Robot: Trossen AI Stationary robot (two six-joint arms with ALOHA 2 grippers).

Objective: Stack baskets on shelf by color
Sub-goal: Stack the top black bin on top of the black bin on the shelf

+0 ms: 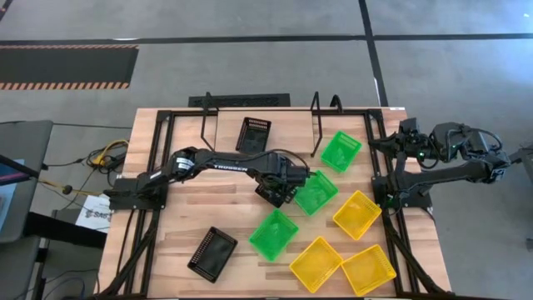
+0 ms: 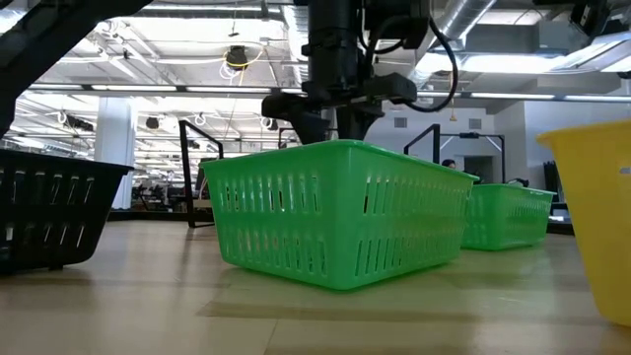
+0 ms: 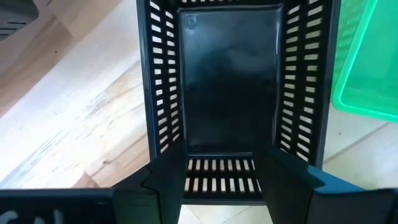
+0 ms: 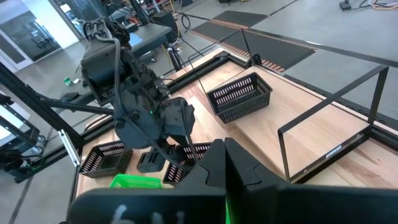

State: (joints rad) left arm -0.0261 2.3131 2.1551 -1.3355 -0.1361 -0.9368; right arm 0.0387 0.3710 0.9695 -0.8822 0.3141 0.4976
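Mid-table [image 1: 216,204], black basket [image 3: 230,93] under left pincer [image 3: 225,180].

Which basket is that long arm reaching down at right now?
Find the shelf at the table's far edge. Nearer mid-table, the left gripper hangs open over a black basket, beside a green basket. It is the only black one under the arm; the others lie apart.

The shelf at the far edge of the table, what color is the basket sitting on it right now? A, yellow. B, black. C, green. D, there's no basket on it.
B: in the high view a single black basket sits on the shelf between its wire uprights, while every green and yellow basket lies on the table in front.
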